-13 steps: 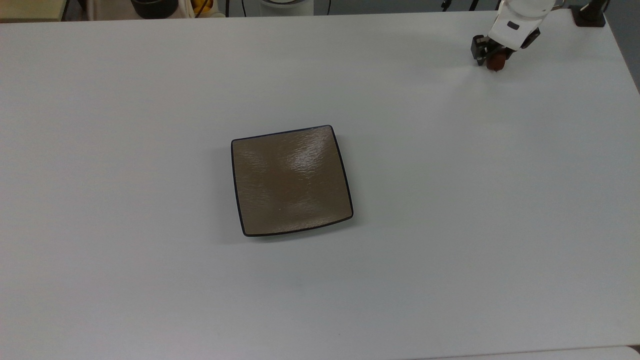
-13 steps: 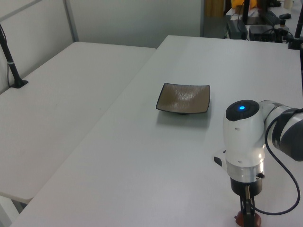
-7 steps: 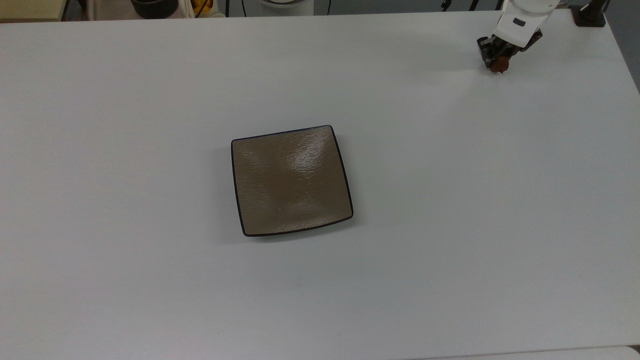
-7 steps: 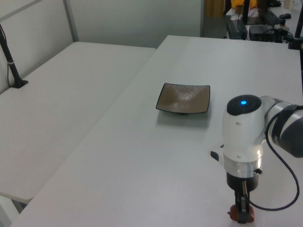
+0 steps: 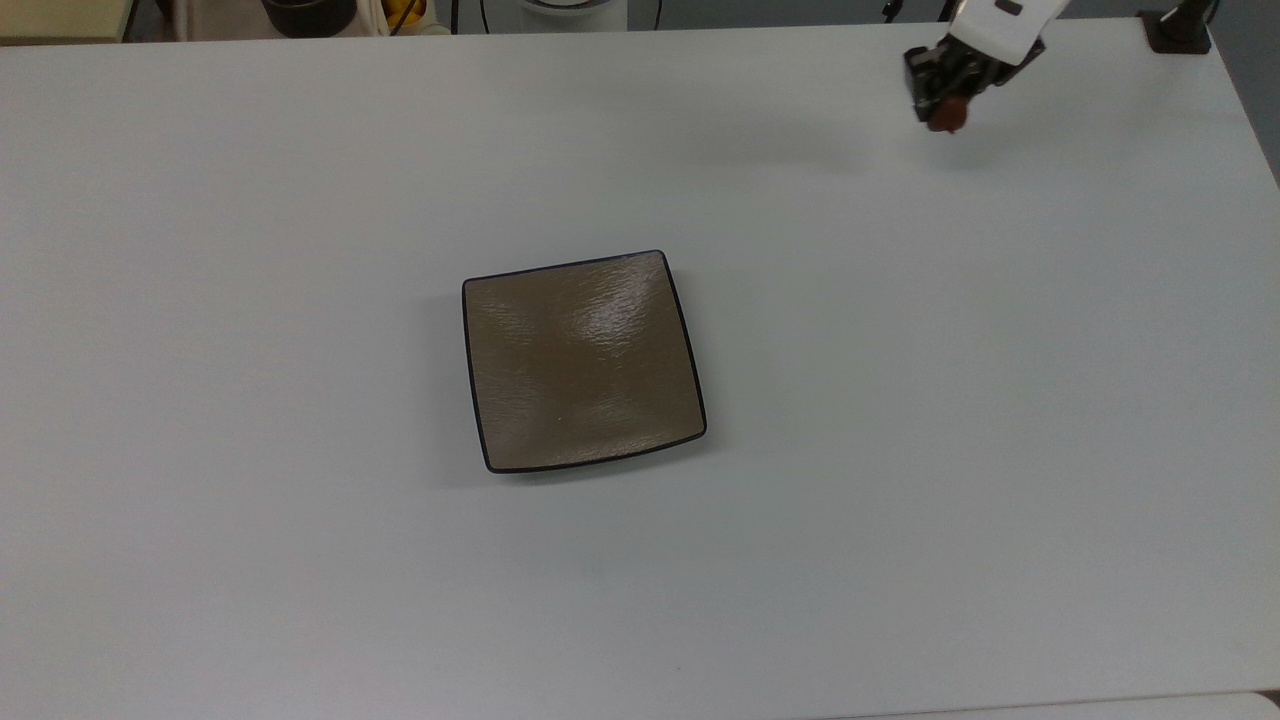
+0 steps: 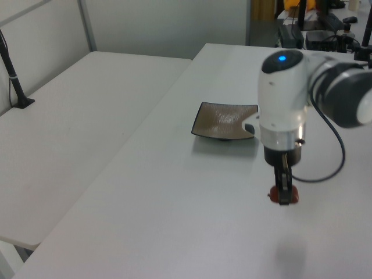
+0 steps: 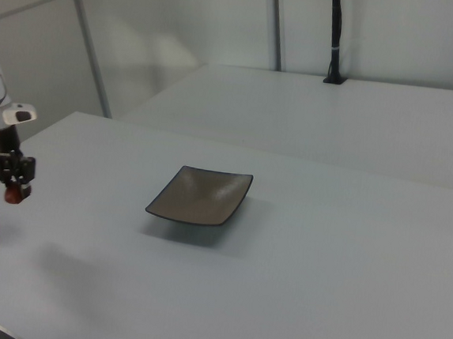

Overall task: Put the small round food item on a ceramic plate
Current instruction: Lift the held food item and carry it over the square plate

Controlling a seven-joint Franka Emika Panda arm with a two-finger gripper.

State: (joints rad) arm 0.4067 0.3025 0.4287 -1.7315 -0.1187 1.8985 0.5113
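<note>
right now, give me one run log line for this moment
phase: carry | tool: shut on food, lifted off table | plate: bare, apart from tool | next: likely move to plate

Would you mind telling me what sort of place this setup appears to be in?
Probably a robotics lab: a bare white table with one ceramic plate, a white robot arm carrying a food item, and a black camera post clamped on the neighbouring table.

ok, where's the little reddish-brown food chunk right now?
The small reddish-brown food chunk is held in the end effector, lifted above the white table near the top view's upper right corner, well apart from the square brown ceramic plate.
</note>
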